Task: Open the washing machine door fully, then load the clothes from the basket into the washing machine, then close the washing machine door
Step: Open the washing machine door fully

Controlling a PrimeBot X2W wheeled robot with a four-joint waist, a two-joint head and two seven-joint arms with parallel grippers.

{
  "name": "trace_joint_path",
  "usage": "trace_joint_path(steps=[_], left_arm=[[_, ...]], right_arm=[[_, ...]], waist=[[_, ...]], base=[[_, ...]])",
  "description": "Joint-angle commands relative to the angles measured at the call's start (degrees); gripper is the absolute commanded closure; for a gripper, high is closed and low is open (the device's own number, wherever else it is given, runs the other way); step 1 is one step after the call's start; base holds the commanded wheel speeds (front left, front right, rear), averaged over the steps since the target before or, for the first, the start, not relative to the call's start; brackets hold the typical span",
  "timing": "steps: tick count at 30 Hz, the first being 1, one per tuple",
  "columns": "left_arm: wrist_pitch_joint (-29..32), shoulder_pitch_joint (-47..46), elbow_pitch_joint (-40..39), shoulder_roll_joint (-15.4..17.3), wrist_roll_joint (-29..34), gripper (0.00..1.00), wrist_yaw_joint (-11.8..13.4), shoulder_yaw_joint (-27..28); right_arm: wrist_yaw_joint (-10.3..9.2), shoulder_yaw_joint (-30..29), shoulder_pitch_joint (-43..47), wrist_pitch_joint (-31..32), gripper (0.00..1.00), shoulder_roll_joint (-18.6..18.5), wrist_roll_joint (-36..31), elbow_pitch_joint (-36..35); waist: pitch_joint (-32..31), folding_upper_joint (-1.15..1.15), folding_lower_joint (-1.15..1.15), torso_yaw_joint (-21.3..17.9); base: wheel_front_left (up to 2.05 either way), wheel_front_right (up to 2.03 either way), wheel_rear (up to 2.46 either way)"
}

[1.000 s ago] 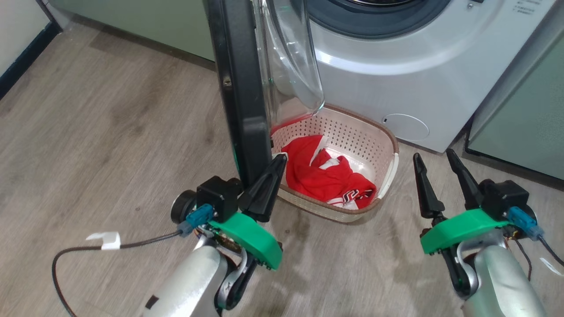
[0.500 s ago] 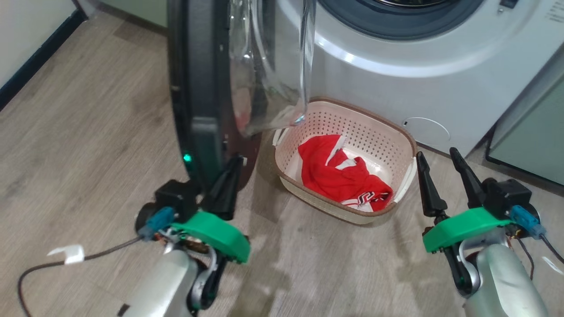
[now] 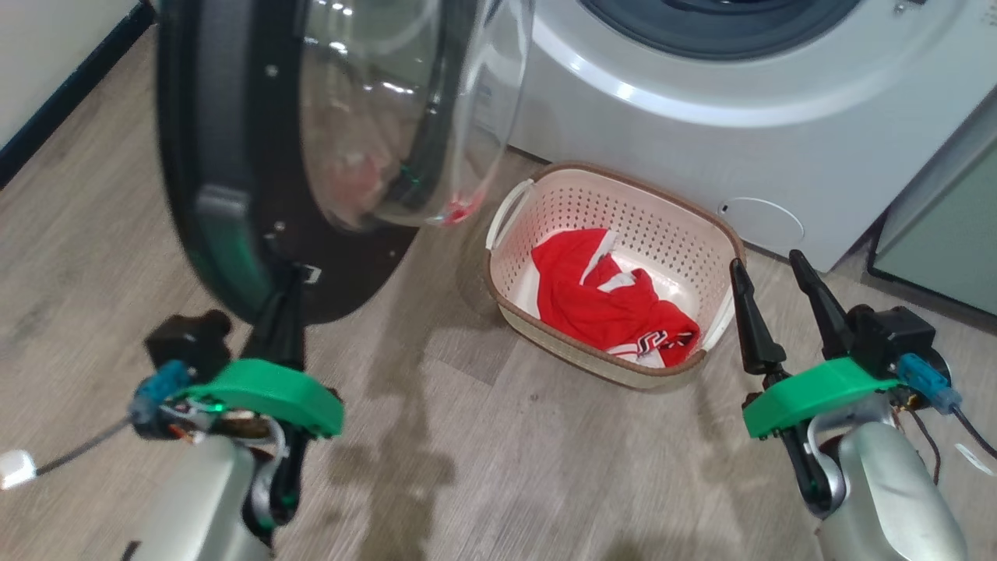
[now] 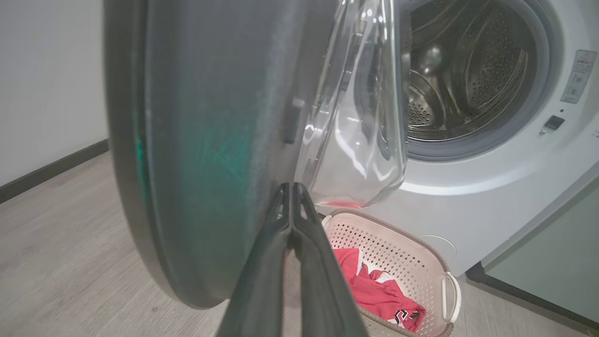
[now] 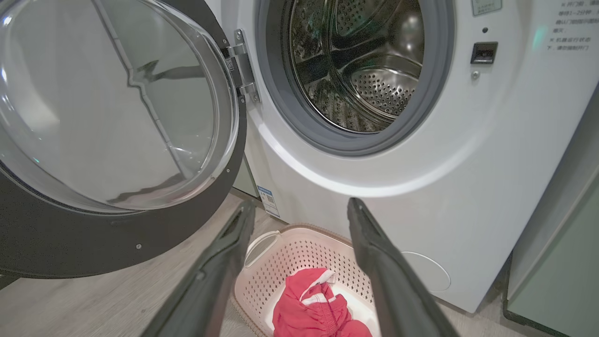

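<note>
Grey wood-grain floor (image 3: pixel 506 467) meets a pale green cabinet (image 3: pixel 950 226) and dark skirting (image 3: pixel 70 93).

I note glossy black rim on washing machine door (image 3: pixel 234 117) upper left, white washing machine (image 3: pixel 662 132), grey gasket (image 5: pixel 437 79), cream perforated basket (image 3: pixel 623 210) brown-rimmed at centre, red clothes (image 3: pixel 592 304) white-trimmed

The left arm (image 3: pixel 195 499) came up from the lower left of the head view, pale and round, with a green cover (image 3: pixel 265 393) at the wrist. The left jaws were pressed tight together, so its two dark fingers (image 4: pixel 276 262) touched only near the tips. The right arm (image 3: pixel 888 491) stood at the lower right. The right jaws were wide apart, and its long fingers (image 3: pixel 752 327) pointed up.
</note>
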Motion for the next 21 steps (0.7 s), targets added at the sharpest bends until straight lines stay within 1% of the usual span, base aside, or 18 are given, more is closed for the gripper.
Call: trace_joint_path(steps=[1, 10, 17, 18, 21], left_arm=[[-0.69, -3.31, -0.34, 2.14, -0.84, 1.00, 0.08, 4.07], [-0.72, -7.09, 4.93, 3.96, -2.59, 1.00, -1.29, 13.33], [-0.73, -11.17, 10.42, 5.32, -2.09, 1.00, -3.81, 21.02], [-0.73, -11.17, 10.42, 5.32, -2.09, 1.00, -3.81, 21.02], [-0.73, -13.21, 12.50, 5.59, -1.18, 1.00, -4.99, 24.32]], right_arm=[[0.00, 1.58, -2.42, -0.54, 0.00, -0.39, -0.23, -1.78], [0.00, 1.97, -2.94, -0.54, 0.00, -1.17, -0.56, -2.48], [0.00, 2.16, -3.68, -0.54, 0.00, -2.03, -0.80, -2.89], [0.00, 2.16, -3.68, -0.54, 0.00, -2.03, -0.80, -2.89], [0.00, 2.32, -4.21, -0.54, 0.00, -2.52, -0.94, -3.07]], waist=[[0.57, 0.00, 0.00, -0.51], [2.70, 0.00, 0.00, -2.31], [4.78, 0.00, 0.00, -3.36], [4.78, 0.00, 0.00, -3.36], [5.84, 0.00, 0.00, -3.73]], base=[[0.00, 0.00, 0.00], [0.00, 0.00, 0.00], [0.00, 0.00, 0.00], [0.00, 0.00, 0.00], [0.00, 0.00, 0.00]])
